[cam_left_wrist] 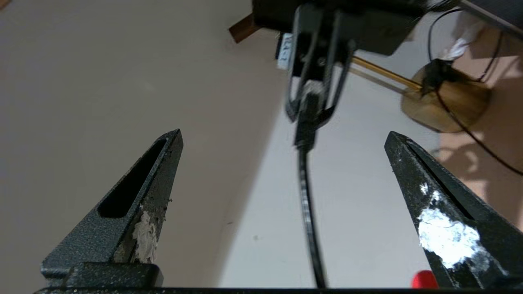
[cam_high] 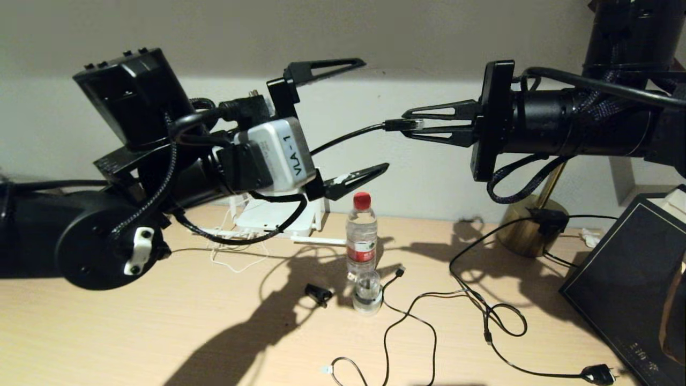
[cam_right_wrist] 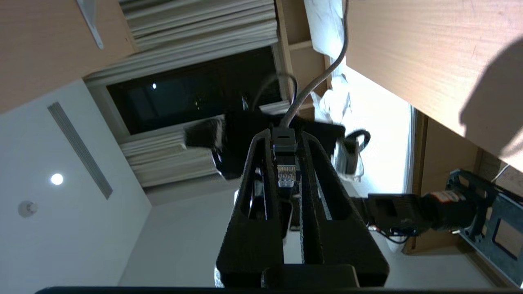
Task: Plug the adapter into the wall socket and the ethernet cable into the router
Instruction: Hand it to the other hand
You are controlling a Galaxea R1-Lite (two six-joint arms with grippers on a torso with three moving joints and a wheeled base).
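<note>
Black ethernet cable (cam_high: pixel 348 136) runs in mid-air between my two arms, above the pale wooden desk (cam_high: pixel 161 332). The right pincer (cam_high: pixel 407 126) is closed on the cable's clear clip plug (cam_right_wrist: pixel 286 173); in the right wrist view the plug sits between the two fingers with its gold contacts facing the camera. The right pincer points level toward the left arm.

The left pincer (cam_high: pixel 370 118) is spread wide and holds nothing. One finger (cam_high: pixel 327 68) stands high, the other (cam_high: pixel 359 179) low, and the cable passes between them without touching either. In the left wrist view the cable runs up the gap toward the right pincer (cam_left_wrist: pixel 312 102).

The router (cam_high: pixel 276 217) lies at the back of the desk against the wall, mostly hidden behind my left arm. A water bottle (cam_high: pixel 362 236) with a red cap stands just beside it. A brass lamp base (cam_high: pixel 528 228) sits to the right. A black plug lies at the front right of the desk. I cannot locate a wall socket.
</note>
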